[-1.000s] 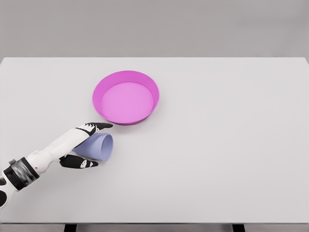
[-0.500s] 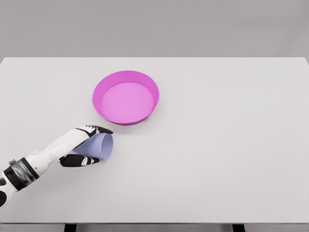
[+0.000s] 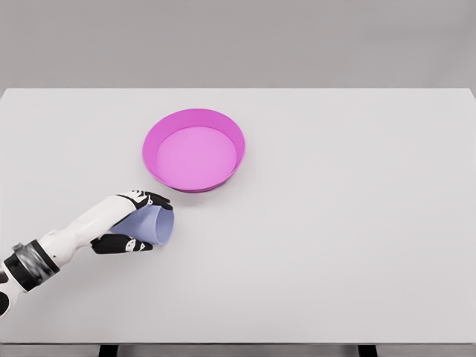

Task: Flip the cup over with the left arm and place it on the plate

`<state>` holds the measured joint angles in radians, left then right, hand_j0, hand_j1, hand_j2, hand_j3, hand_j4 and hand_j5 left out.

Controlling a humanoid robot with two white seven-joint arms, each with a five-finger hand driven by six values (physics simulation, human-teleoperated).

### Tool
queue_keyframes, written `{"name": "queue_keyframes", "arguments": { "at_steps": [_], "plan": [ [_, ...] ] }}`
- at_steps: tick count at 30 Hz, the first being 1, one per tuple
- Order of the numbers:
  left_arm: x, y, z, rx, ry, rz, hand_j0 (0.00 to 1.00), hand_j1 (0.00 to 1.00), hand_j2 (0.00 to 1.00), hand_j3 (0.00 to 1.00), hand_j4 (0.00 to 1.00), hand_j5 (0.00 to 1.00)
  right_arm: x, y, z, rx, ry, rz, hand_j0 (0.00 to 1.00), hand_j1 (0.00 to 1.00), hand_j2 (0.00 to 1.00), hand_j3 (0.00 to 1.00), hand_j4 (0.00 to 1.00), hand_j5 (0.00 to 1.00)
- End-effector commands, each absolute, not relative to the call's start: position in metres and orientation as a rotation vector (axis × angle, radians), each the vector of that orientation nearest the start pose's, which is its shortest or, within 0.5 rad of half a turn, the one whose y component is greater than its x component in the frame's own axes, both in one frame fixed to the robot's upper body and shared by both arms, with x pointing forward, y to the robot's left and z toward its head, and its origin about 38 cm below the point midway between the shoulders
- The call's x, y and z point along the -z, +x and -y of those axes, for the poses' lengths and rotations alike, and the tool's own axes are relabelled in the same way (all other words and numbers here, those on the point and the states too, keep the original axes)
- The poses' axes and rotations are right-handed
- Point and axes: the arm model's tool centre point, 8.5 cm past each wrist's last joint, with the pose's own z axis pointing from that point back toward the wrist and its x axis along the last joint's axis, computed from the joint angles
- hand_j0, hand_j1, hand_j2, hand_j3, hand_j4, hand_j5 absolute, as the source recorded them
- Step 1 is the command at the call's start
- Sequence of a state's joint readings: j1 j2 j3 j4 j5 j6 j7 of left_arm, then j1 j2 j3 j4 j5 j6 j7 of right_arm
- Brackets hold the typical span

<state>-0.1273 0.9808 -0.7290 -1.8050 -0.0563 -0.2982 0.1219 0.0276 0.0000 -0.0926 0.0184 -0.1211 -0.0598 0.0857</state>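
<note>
A pale lavender cup (image 3: 152, 225) is seen lying on its side on the white table (image 3: 335, 245), just near-left of the magenta plate (image 3: 194, 151). It is clasped by the left hand (image 3: 128, 222), fingers curled over it, thumb beneath.

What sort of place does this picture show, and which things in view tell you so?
Probably a simulated test bench, not a lived-in room: a bare white table against a blank grey backdrop, holding only a pink plate and a lilac cup lying on its side, gripped by a robot's left hand.
</note>
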Motion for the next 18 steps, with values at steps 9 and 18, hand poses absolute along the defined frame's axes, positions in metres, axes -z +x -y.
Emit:
{"name": "queue_keyframes", "arguments": {
  "at_steps": [9, 18],
  "plan": [
    [-0.126, 0.309, -0.285, 1.306, 0.114, 1.653, 0.69, 0.69, 0.69, 0.69, 0.69, 0.69, 0.262, -0.017, 0.265, 0.213, -0.011, 0.032, 1.00, 1.00, 1.00, 1.00, 1.00, 1.00],
    [-0.133, 0.313, -0.278, 1.266, 0.072, 1.708, 0.69, 0.69, 0.69, 0.69, 0.69, 0.69, 0.262, -0.017, 0.265, 0.211, -0.011, 0.032, 1.00, 1.00, 1.00, 1.00, 1.00, 1.00]
  ]
}}
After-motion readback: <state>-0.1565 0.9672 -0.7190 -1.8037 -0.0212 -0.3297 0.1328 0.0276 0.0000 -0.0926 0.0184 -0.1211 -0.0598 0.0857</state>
